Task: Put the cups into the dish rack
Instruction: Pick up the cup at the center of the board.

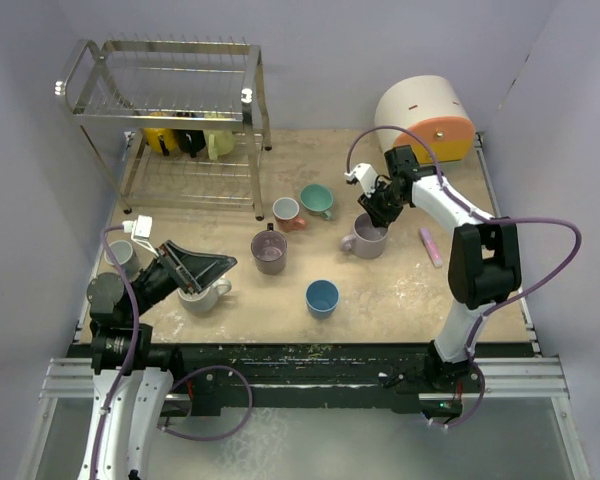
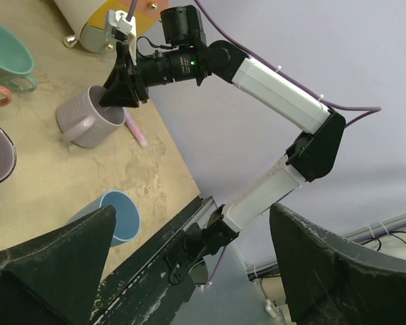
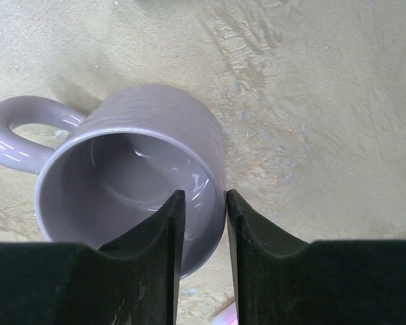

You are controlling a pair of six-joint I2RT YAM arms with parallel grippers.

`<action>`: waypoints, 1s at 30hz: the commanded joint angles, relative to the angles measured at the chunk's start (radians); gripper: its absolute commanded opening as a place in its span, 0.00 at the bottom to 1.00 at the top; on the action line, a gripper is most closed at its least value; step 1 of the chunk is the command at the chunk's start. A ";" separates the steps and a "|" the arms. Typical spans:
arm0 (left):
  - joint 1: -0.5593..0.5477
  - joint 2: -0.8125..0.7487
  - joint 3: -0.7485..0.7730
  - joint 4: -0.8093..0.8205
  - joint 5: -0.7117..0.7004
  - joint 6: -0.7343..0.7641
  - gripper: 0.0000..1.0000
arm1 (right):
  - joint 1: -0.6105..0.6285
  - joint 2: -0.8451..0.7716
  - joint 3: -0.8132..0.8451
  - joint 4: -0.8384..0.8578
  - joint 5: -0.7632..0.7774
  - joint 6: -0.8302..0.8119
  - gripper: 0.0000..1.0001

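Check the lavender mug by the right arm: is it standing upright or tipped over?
Upright: the lavender mug rests base-down on the table, mouth up, inside empty.

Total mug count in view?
10. Three on the dish rack's lower tier: yellow, black, pale green. Seven on the table: salmon, teal, lavender at the right gripper, purple, blue, white by the left gripper, grey at the left edge. The rack may hide more.
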 commanded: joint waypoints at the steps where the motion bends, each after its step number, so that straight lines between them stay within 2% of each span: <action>1: 0.006 0.009 -0.016 0.106 0.002 -0.032 0.97 | -0.006 -0.029 -0.022 0.028 -0.019 0.047 0.34; 5: 0.006 0.032 -0.023 0.126 0.003 -0.040 0.97 | -0.006 -0.013 -0.042 0.074 -0.021 0.084 0.30; 8: 0.004 0.045 -0.016 0.128 0.003 -0.040 0.97 | -0.008 -0.017 -0.060 0.105 -0.016 0.099 0.22; 13: -0.017 0.065 -0.034 0.170 -0.020 -0.070 0.97 | -0.016 -0.040 -0.074 0.137 -0.034 0.107 0.02; 16: -0.066 0.072 -0.044 0.194 -0.080 -0.081 0.96 | -0.046 -0.082 -0.091 0.153 -0.072 0.105 0.00; 19: -0.165 0.097 -0.063 0.232 -0.168 -0.079 0.96 | -0.095 -0.155 -0.108 0.164 -0.159 0.099 0.00; 22: -0.311 0.187 -0.071 0.307 -0.257 -0.073 0.94 | -0.141 -0.240 -0.138 0.180 -0.265 0.088 0.00; 26: -0.547 0.340 0.004 0.341 -0.414 0.023 0.93 | -0.171 -0.349 -0.161 0.196 -0.405 0.081 0.00; 30: -0.700 0.477 0.059 0.462 -0.514 0.041 0.93 | -0.187 -0.448 -0.158 0.219 -0.529 0.089 0.00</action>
